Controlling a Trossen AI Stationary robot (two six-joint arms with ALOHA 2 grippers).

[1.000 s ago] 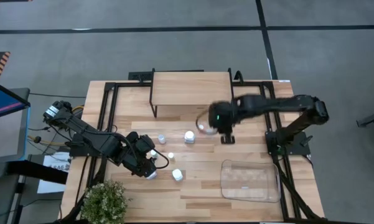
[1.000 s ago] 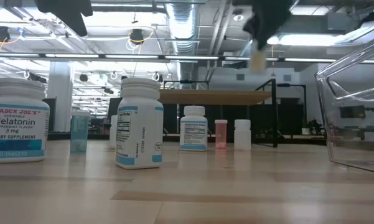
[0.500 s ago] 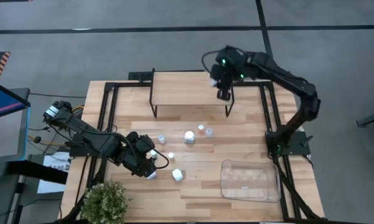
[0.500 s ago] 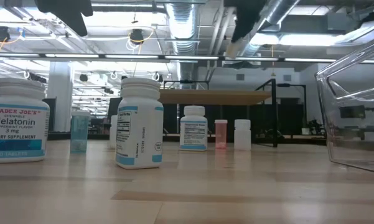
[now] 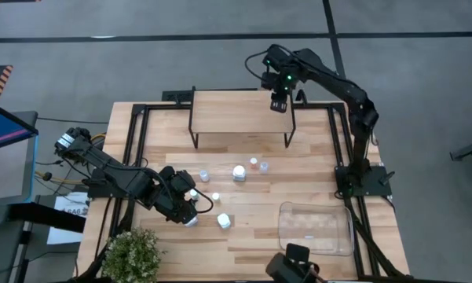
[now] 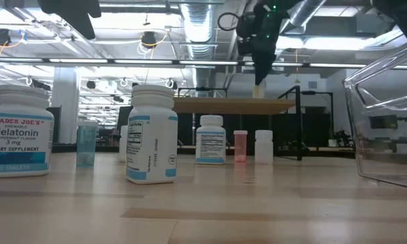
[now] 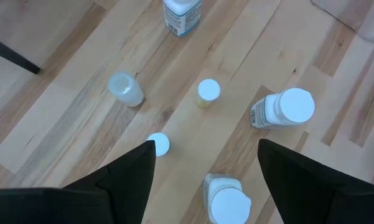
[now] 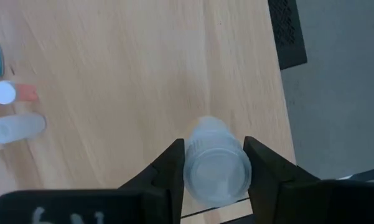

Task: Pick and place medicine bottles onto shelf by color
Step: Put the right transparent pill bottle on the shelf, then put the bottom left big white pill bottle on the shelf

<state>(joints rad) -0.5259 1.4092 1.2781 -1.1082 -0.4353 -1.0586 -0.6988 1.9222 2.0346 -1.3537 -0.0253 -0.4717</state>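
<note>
Right gripper (image 8: pixel 215 163): above the right rear corner of the low light-wood shelf on thin black legs (image 5: pixel 239 110), fingers pinching a small pale translucent bottle (image 8: pixel 216 168), held upright over the board.
Left gripper (image 7: pixel 205 163): fingers spread wide, hovering over the big wooden tabletop (image 5: pixel 251 228) near its left front, holding nothing.
Loose bottles: white-capped bottles (image 7: pixel 285 109) upright on the tabletop in front of the shelf; a small orange-bodied bottle (image 6: pixel 240 146) among them.
Clear rectangular plastic tray (image 5: pixel 316 228): right front of table.

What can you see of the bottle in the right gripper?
The bottle is small, pale and translucent, apparently plastic, with a round cap facing the wrist camera. It sits clamped between the right gripper's two dark fingers, upright, just above the shelf's wooden top board near its right end. Only the fingers visibly touch it.
</note>
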